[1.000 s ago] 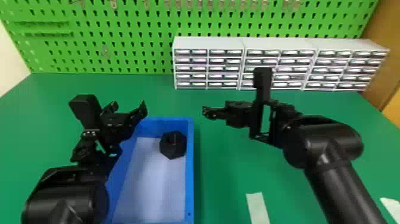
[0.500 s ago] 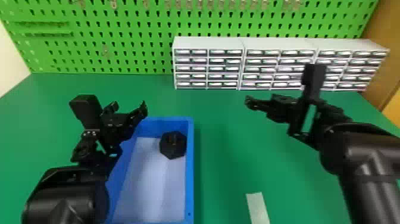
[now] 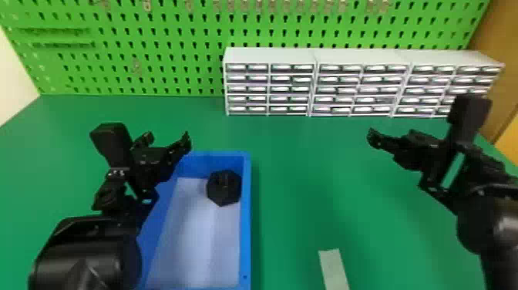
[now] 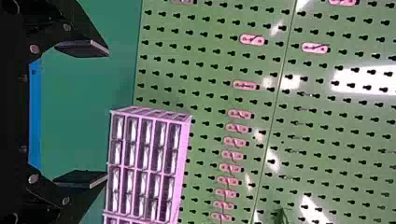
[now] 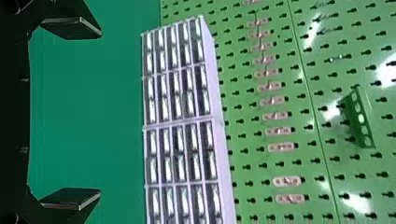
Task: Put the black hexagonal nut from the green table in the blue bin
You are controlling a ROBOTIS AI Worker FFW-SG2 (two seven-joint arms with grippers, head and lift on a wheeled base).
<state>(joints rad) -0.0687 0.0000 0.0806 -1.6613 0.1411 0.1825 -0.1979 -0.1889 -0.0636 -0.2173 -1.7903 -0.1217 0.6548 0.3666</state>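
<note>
OK, nut (image 3: 224, 188) w/in bin (image 3: 246, 231), outside jaws

Looks bright and fairly even in the head view, across the green table (image 3: 308, 212) and the pegboard (image 3: 162, 74). Gleams softly inside the blue bin (image 3: 246, 231), with faint shade just beside its outer wall. Glints white off the drawer units (image 3: 269, 56). Glares harder in both wrist views, leaving washed-out white patches on the pegboard. Sinks to near black on the arms (image 3: 88, 250), save dull highlights.
</note>
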